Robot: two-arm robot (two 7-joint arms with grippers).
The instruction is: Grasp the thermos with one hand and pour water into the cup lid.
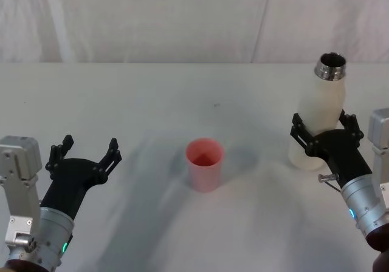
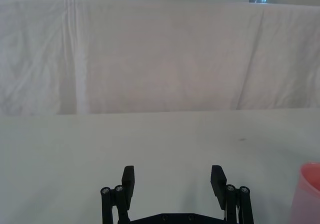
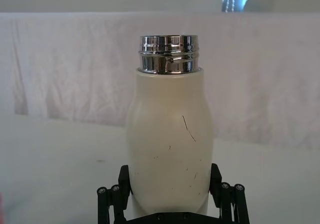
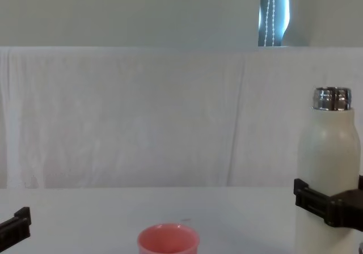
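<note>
**K:** Head view had the right end effector (image 1: 322, 132) clamped around the lower body of the thermos (image 1: 322, 111), fingers on both sides. Bottle upright on the table (image 1: 152, 96), steel neck open, no cap.

**M:** Where was the cup lid?

**K:** Cup lid (image 1: 205, 163) stood mouth up near table centre, well apart from the bottle, toward the robot's left of it.

**M:** So the pour goes which way?

**K:** My read: thermos long axis was vertical, so it needed lifting, carrying left over the cup, then tipping the neck leftward.

**M:** Left arm?

**K:** Left end effector (image 1: 85, 153) sat idle at the near left, fingers spread, holding nothing. Nearer the cup than the bottle.
</note>
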